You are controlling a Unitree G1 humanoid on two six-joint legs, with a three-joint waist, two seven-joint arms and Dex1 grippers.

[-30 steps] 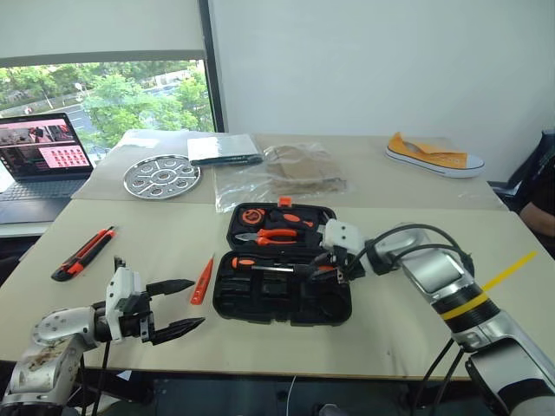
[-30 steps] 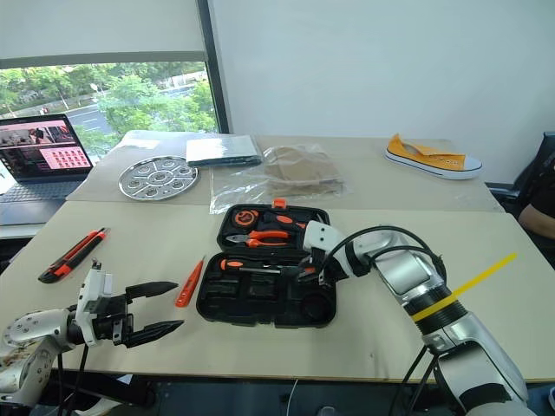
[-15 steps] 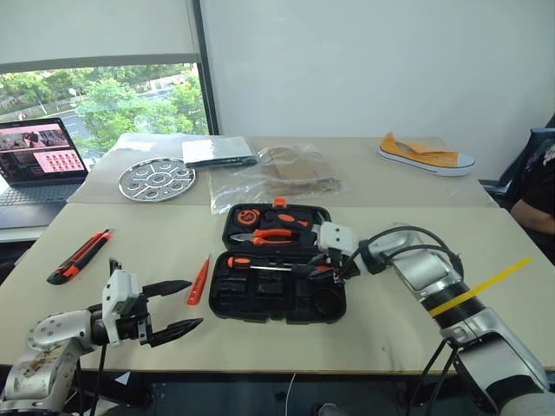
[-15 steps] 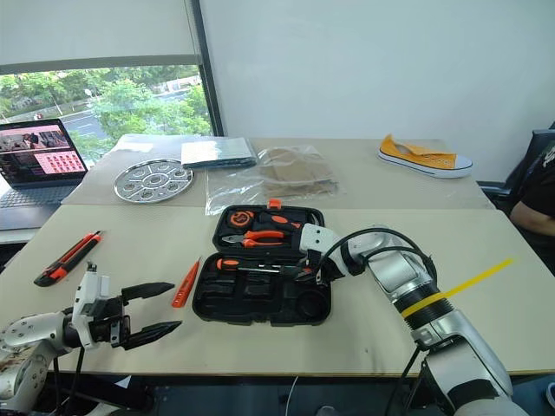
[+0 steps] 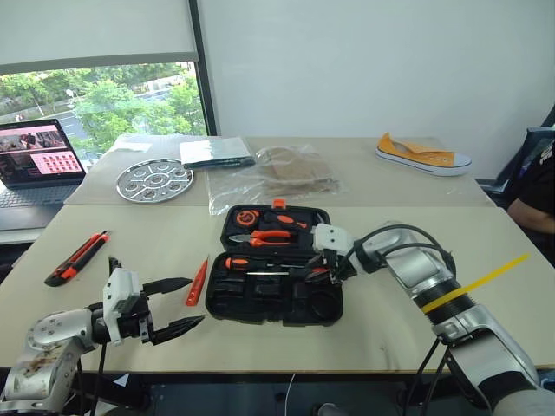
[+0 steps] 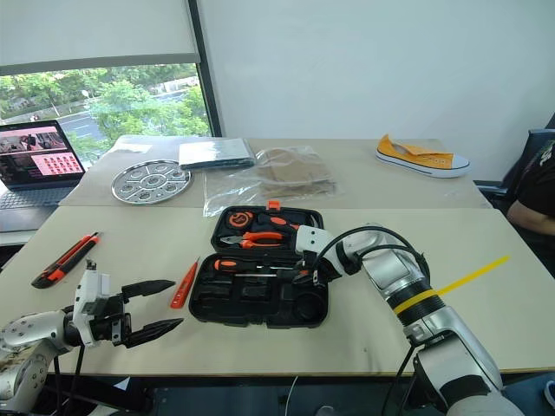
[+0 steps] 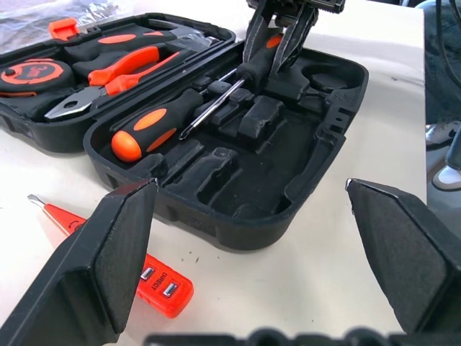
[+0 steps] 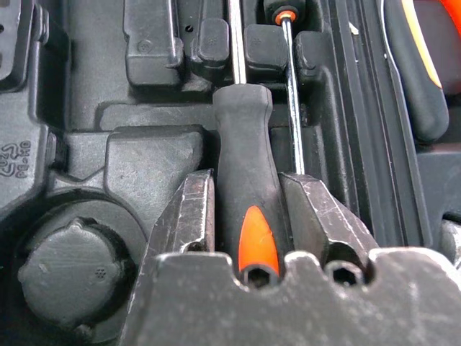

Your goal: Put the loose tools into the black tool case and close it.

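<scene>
Your black tool case [image 5: 276,289] lay open flat on the beige table [image 5: 390,329], lid half on the far side, its orange latch [image 5: 279,204] at the far edge. Orange-handled pliers [image 5: 264,236] sat in the lid. In the near half, one orange-and-black screwdriver [image 7: 155,124] already lay in a recess.

Your right gripper [image 8: 248,216] reached down into the near half, its two fingers set narrowly on either side of a second screwdriver's black-and-orange handle [image 8: 245,187]. I cannot tell whether they pressed it or stood just off it.

Your left gripper [image 5: 178,306] hovered near the table's front edge, jaws spread wide and holding nothing. Just beyond it, beside the case, lay a slim orange tester screwdriver [image 5: 199,281]. Further to your left lay the red-black utility knife [image 5: 78,256].
</scene>
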